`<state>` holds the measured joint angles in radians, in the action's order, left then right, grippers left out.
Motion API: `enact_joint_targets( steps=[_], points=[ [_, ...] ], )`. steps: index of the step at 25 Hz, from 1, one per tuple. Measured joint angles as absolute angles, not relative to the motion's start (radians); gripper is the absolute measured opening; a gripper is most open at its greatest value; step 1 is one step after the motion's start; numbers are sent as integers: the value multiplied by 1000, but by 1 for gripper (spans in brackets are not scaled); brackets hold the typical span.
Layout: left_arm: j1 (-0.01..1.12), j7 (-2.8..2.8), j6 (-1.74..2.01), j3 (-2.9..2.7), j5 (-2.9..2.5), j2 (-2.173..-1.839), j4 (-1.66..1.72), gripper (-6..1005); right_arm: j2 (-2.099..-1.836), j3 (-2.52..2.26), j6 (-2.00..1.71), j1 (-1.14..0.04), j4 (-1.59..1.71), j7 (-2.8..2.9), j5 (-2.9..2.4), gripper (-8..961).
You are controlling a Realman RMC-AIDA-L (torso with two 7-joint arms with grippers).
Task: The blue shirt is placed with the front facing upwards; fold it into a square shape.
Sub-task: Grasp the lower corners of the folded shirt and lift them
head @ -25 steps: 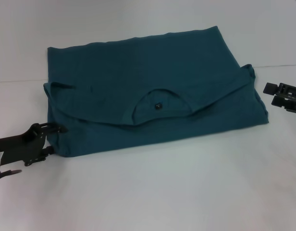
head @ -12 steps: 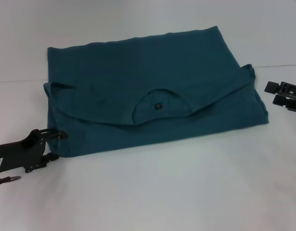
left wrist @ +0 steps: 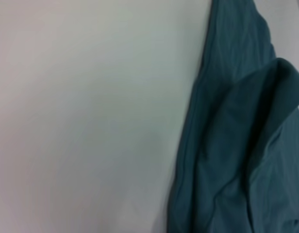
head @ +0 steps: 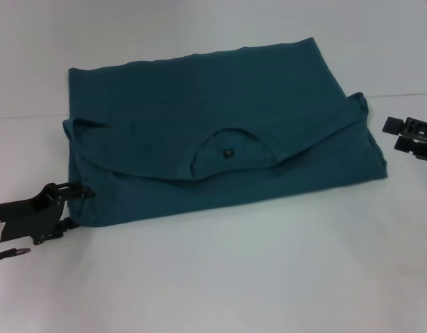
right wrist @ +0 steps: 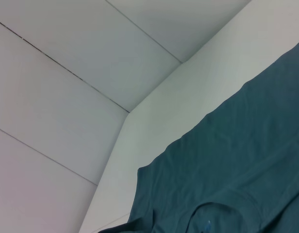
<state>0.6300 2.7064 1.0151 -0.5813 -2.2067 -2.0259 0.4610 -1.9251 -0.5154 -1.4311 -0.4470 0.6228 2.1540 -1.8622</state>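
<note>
1. The table (head: 255,277) is white and fills most of the head view; its far edge meets a pale panelled wall (right wrist: 67,73), seen only in the right wrist view.
2. The shirt (head: 213,139) lies in the middle of the table, folded into a rough rectangle. A top layer is turned over so its curved edge crosses the middle, and the collar (head: 227,149) shows there with a small dark label. No print on the front is visible; the lower layers are hidden under the fold. The left wrist view shows only the shirt's (left wrist: 237,145) layered edge, and the right wrist view only a corner and the collar (right wrist: 222,204).
3. The left gripper (head: 73,207) sits at the shirt's near left corner, touching or just beside the cloth; its fingers look spread, with nothing clearly held. Its arm is cut off at the frame edge.
4. The right gripper (head: 397,135) sits off the shirt's right side, apart from it, half cut off. Its fingers look spread and empty.
</note>
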Motion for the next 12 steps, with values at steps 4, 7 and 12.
enact_joint_targets(
  steps=[4,7,12],
  points=[
    [635,2712,1013,-589,-2217,-2026,461,729,-1925,-514,-1431,-446,623,2154,-1862,812],
    [637,2712,1018,-592,-2217,-2027,460,729,-1925,-509,-1431,-445,623,2154,-1862,809],
    [642,2713,1032,-594,-2214,-2027,474,678,-1925,-503,-1431,-443,623,2154,-1862,804]
  ],
)
